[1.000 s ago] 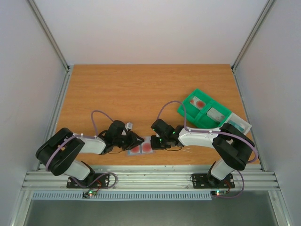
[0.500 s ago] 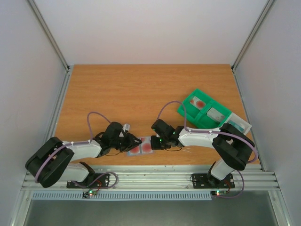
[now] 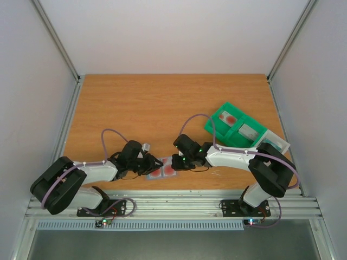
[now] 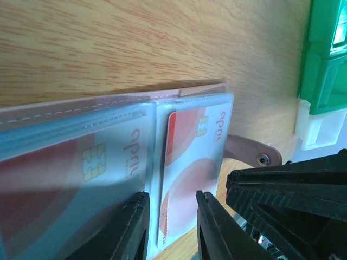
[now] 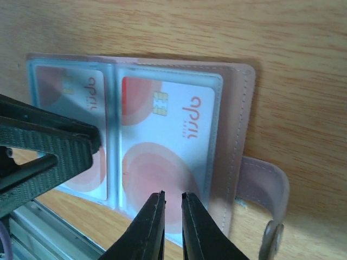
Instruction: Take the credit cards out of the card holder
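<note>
We see a wooden table (image 3: 152, 103) enclosed by plain white walls (image 3: 173, 32), a green compartmented plastic tray (image 3: 217, 125) toward its right side, a pale smaller tray (image 3: 277, 143) just beside that one's near-right end, a ribbed aluminium rail (image 3: 173, 206) along our near edge.

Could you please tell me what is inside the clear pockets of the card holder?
The card holder shows one white card with red round marks in each clear pocket: the strap-side card and the other card. Any cards stacked behind them are covered.
</note>
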`<state>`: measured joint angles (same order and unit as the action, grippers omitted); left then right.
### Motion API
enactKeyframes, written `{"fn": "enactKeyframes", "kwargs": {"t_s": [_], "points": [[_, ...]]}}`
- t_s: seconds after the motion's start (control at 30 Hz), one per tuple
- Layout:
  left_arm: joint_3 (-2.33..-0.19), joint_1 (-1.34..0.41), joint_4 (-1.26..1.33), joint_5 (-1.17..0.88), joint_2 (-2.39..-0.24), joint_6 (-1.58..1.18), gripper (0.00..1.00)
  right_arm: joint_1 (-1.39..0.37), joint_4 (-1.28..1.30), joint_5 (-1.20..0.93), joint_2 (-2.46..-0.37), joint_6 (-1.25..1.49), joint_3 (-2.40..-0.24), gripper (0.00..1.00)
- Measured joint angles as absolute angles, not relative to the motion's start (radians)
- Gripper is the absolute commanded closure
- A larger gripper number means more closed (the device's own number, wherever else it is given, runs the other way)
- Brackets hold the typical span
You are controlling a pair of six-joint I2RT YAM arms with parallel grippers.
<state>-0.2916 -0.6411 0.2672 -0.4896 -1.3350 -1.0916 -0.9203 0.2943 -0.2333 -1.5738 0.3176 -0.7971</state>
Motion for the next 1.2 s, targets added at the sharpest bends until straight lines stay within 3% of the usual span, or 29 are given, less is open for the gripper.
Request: {"fn": "enactKeyframes", "kwargs": {"t_s": [0.33,1.2], "points": [[-0.292,-0.641,0.292,-0.494,-1.354,-1.091,0.74,-0.920,0.296,-0.239,-1.609,0.308,-0.828,0.95],[-0.294,-0.651,0.411,-0.506,-1.449,-1.097,0.77,-0.920,0.275,-0.228,-1.641,0.307,-0.812,0.98]]}}
